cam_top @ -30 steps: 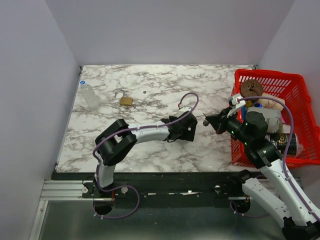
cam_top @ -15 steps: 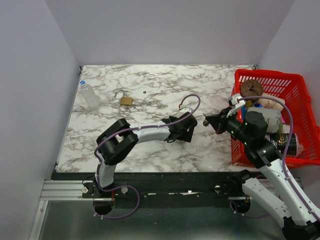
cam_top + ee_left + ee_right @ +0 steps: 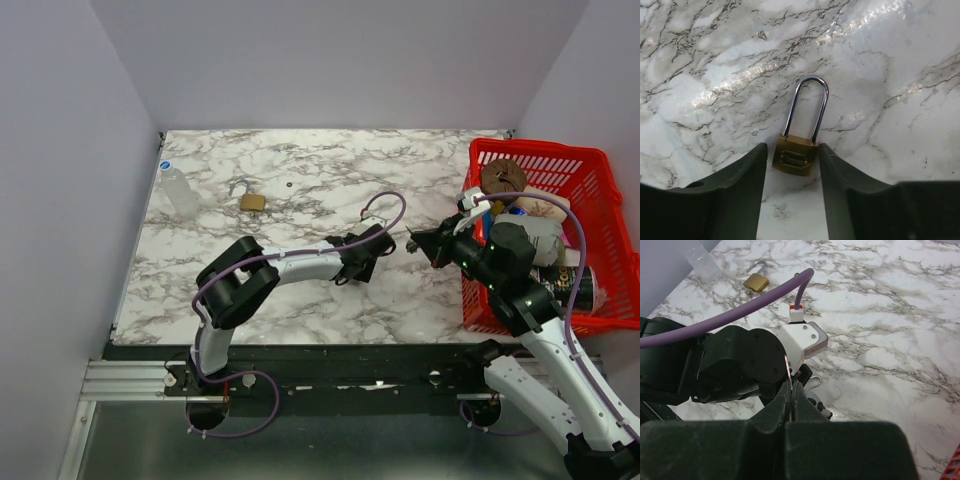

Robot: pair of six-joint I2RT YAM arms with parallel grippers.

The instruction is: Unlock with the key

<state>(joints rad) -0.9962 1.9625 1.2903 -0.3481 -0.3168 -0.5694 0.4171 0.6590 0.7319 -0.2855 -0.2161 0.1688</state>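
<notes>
Top external, L to R: clear plastic container (image 3: pixel 180 190) by bench (image 3: pixel 300 150) L edge. Near it, further in, a brass far padlock (image 3: pixel 252 202) lies flat, nothing touching it. L arm stretches low across to mid-bench, w/ purple cable looping over the wrist; left end effector (image 3: pixel 362 266) sits down at the surface.

Left wrist cam: padlock (image 3: pixel 795 156) lies flat on the marble, brass body nearest the cam, long steel shackle pointing away, closed. Fingers (image 3: pixel 740 195) bracket the body, one each side, roughly half-closed. R finger looks to be touching the body; thin sliver of bench shows at L finger, so no firm grip seen.

Just R of that, right end effector (image 3: pixel 413 243) hangs above bench, tips aimed at L wrist, close but apart. Right wrist cam: tips pressed together, w/ a thin metal strip (image 3: pixel 786 367) poking out btwn them; too small to tell what it is.

Far R: red basket (image 3: pixel 530 147) at bench edge, holding mixed items, R arm passing over its near side.
</notes>
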